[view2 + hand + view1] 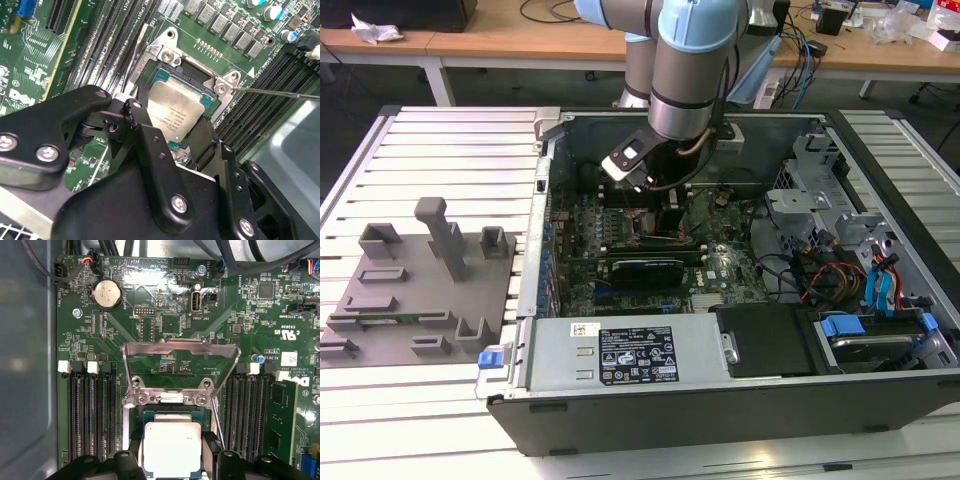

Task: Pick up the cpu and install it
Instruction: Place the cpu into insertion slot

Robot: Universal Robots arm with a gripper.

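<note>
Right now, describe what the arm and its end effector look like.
The arm is a silver-grey tube with pale blue joint caps; a black cable and a white-and-black box sit at its wrist. The end effector is matte black, with angular linked fingers and silver screws.

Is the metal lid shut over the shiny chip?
No, the metal frame stands flipped open beyond the socket, leaving the silver top of the cpu bare.
</note>
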